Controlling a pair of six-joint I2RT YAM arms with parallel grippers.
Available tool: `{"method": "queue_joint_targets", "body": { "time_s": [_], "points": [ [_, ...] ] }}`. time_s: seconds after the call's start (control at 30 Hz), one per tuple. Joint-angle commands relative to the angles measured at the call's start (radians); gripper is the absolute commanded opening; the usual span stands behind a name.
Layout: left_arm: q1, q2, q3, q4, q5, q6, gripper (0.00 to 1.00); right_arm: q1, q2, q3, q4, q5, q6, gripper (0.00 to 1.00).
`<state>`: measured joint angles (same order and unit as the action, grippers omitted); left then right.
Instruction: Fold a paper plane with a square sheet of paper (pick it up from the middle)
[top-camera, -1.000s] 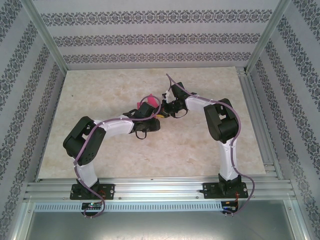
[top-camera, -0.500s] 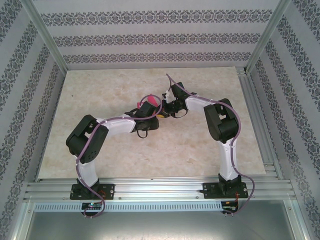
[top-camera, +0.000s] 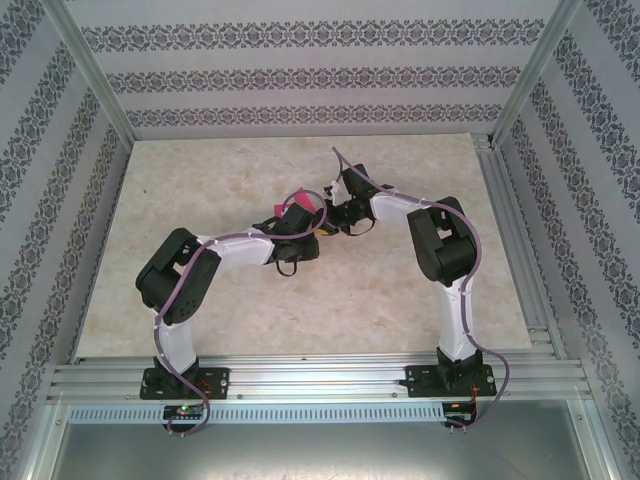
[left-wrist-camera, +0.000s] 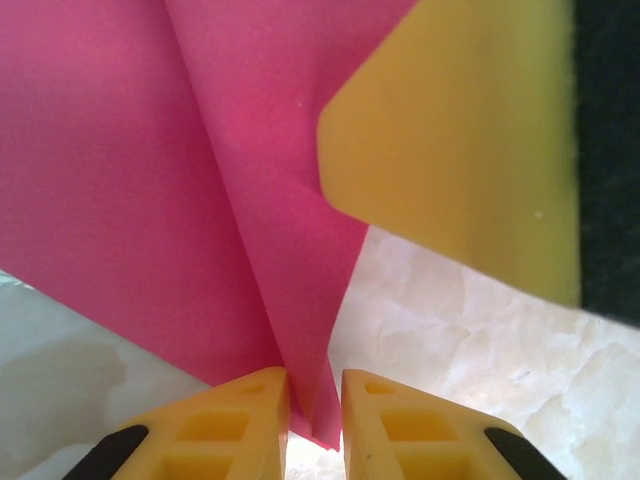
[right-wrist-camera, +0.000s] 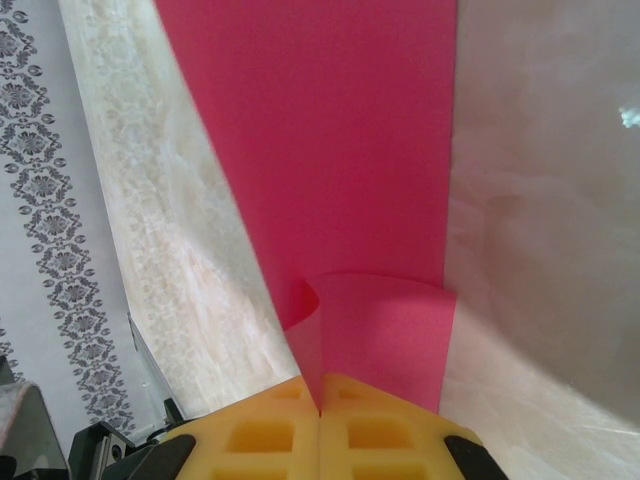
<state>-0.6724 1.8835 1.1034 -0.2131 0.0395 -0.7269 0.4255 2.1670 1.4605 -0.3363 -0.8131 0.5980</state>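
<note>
The pink sheet of paper (top-camera: 301, 206) is held up off the table by my right gripper, near the table's middle. In the left wrist view a creased fold of the sheet (left-wrist-camera: 150, 150) runs down between my left gripper's (left-wrist-camera: 315, 400) yellow fingers, which stand narrowly apart and have not yet closed on it. A yellow finger (left-wrist-camera: 460, 140) of the right gripper shows close by, at the sheet's upper right. My right gripper (right-wrist-camera: 320, 395) is shut tight on a curled edge of the sheet (right-wrist-camera: 330, 130). From above, the left gripper (top-camera: 303, 222) and right gripper (top-camera: 328, 208) meet tip to tip.
The marble-patterned tabletop (top-camera: 250, 170) lies below the arms. Aluminium frame rails (top-camera: 510, 240) run along its right side and near edge. Patterned walls (top-camera: 300, 70) close in the back and sides.
The left gripper's jaws have narrowed around the fold of the sheet. The left arm's elbow has shifted slightly to the right. The right arm has held still.
</note>
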Motion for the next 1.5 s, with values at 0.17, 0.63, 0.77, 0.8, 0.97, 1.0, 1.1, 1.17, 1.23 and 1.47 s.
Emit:
{"method": "queue_joint_targets", "body": {
  "time_s": [0.17, 0.63, 0.77, 0.8, 0.97, 1.0, 1.1, 1.17, 1.23, 1.47],
  "points": [
    [-0.015, 0.008, 0.009, -0.014, -0.015, 0.006, 0.13, 0.009, 0.014, 0.026, 0.008, 0.009, -0.003, 0.05],
    [-0.016, -0.051, 0.019, -0.148, 0.027, 0.115, 0.01, 0.047, -0.042, -0.017, -0.024, 0.036, -0.006, 0.05],
    [-0.006, -0.095, 0.004, -0.205, 0.064, 0.163, 0.01, 0.072, -0.075, -0.068, 0.049, 0.03, 0.051, 0.05],
    [-0.006, -0.102, 0.003, -0.221, 0.08, 0.184, 0.01, 0.081, -0.084, -0.078, 0.063, 0.034, 0.063, 0.05],
    [0.002, -0.108, 0.009, -0.311, 0.076, 0.242, 0.03, 0.104, -0.08, -0.084, 0.086, 0.043, 0.086, 0.05],
    [0.002, -0.112, 0.004, -0.31, 0.074, 0.244, 0.03, 0.104, -0.075, -0.083, 0.093, 0.044, 0.088, 0.05],
    [0.003, -0.104, 0.012, -0.34, 0.038, 0.246, 0.05, 0.098, -0.059, -0.065, 0.083, 0.037, 0.079, 0.05],
    [0.002, -0.106, 0.014, -0.356, 0.004, 0.241, 0.12, 0.093, -0.045, -0.05, 0.07, 0.029, 0.069, 0.05],
    [0.003, -0.117, 0.011, -0.344, 0.017, 0.236, 0.19, 0.09, -0.034, -0.04, 0.065, 0.017, 0.058, 0.05],
    [0.01, -0.276, -0.056, -0.217, 0.128, 0.189, 0.43, 0.074, -0.008, -0.01, 0.033, -0.004, 0.025, 0.05]
  ]
}}
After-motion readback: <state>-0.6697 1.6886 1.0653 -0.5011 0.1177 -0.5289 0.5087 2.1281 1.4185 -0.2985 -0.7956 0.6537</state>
